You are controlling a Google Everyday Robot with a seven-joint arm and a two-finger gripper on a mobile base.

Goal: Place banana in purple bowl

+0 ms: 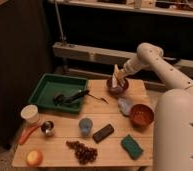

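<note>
Gripper point(118, 76) sits right above the purple bowl point(117, 89), fingers opening to release the pale banana point(115, 77); left of the bowl, a green tray point(46, 85) carries dark utensils point(70, 97).

The purple bowl point(117, 88) is small, round and dark, and it stands upright on the far right part of the wooden table, beyond the reddish-orange bowl. The banana point(116, 75) is pale yellow and stands nearly upright directly above the purple bowl, being released by the gripper point(119, 78), its lower end at the bowl's rim.
</note>
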